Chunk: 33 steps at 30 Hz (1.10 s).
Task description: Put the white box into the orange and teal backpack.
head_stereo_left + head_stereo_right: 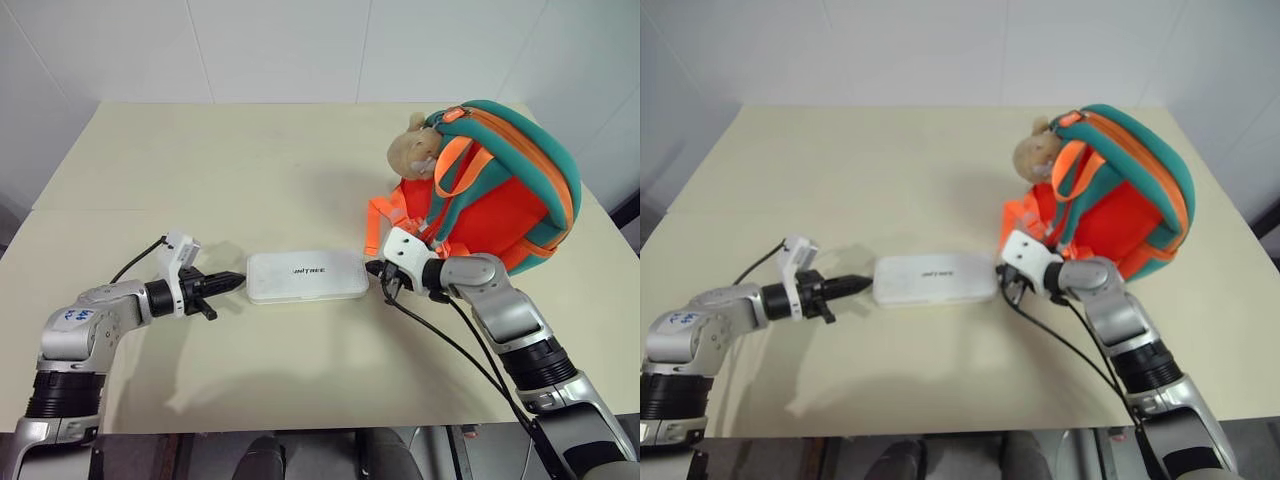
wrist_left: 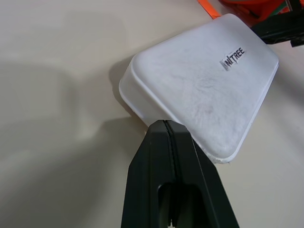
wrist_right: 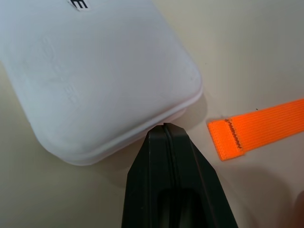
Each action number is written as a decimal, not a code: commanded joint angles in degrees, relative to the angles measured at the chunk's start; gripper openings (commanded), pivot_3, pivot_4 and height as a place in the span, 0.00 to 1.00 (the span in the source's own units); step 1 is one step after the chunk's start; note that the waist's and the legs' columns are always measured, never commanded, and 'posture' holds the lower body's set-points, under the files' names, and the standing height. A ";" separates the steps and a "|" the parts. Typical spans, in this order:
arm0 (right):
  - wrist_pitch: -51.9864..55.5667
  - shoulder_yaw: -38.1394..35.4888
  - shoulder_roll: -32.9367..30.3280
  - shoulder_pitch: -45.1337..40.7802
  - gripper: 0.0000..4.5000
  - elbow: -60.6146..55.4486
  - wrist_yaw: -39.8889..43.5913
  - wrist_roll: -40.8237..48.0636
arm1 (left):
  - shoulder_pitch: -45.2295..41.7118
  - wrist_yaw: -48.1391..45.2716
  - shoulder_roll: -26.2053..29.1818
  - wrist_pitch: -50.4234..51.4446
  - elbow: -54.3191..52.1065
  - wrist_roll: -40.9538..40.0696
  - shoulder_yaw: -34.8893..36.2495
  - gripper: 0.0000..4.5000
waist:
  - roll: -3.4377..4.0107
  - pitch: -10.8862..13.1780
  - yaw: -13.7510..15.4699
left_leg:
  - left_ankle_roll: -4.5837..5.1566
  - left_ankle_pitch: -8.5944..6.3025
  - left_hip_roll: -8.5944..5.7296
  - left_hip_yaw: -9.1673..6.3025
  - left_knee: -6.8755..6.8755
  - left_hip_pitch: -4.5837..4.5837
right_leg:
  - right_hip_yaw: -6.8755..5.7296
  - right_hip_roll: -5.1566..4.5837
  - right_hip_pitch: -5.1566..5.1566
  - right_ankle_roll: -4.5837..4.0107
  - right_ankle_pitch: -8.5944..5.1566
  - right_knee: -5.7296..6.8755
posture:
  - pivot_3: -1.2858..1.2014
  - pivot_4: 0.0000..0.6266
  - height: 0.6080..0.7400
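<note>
Both jaws closed, gripping nothing. Left gripper [image 1: 236,281] tip at the box's [image 1: 307,276] left end; right gripper [image 1: 374,268] tip at its right end. Box flat on a cream table [image 1: 200,180], mid-front. Backpack [image 1: 500,185] just beyond on the right, an orange strap [image 3: 259,128] trailing near the box. White walls [image 1: 280,50] behind.

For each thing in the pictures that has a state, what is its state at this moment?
white box: closed, lying flat on the table, not lifted.
orange and teal backpack: standing on the table; I cannot tell if it is open.
left gripper: shut, tip at the box's left end.
right gripper: shut, tip at the box's right end.
</note>
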 commanded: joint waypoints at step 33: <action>10.53 1.43 -2.99 5.14 0.03 -19.88 9.90 5.03 | 7.52 -1.77 1.30 6.11 -15.22 -0.47 -0.34 0.00 | 0.00 0.00 0.02 | 0.05 -0.03 0.01 0.01 -0.01 0.00 | 0.03 0.01 0.00 0.00 0.00 -0.03 | 0.52 0.24 1.00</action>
